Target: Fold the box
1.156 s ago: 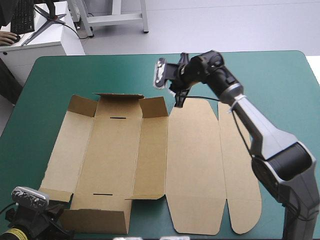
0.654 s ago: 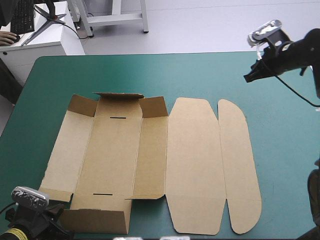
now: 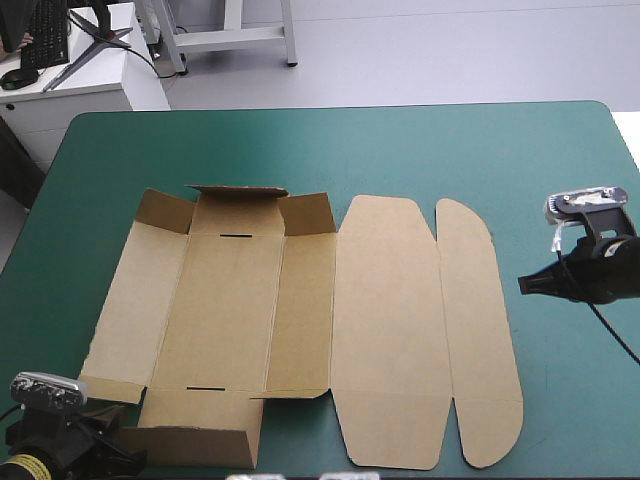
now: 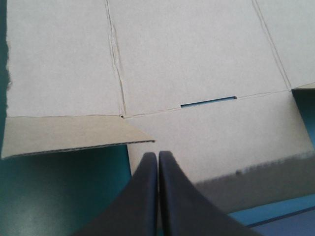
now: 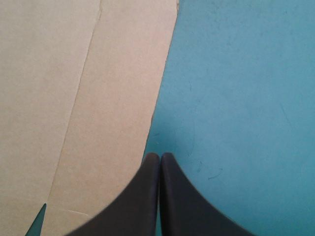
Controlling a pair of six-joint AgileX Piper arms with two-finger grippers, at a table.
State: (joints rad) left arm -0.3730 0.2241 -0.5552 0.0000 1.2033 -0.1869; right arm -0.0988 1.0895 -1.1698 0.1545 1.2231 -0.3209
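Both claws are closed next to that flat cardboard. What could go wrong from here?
1. The right claw is shut just beyond the flat rounded flap of the box; it might push the sheet instead of getting under it.
2. The left claw is shut at the half-raised near wall; a nudge could knock it flat.

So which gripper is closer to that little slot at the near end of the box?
Left. The left gripper sits just short of the slot, at the near flap; the right gripper is far off, beside the rounded flap.
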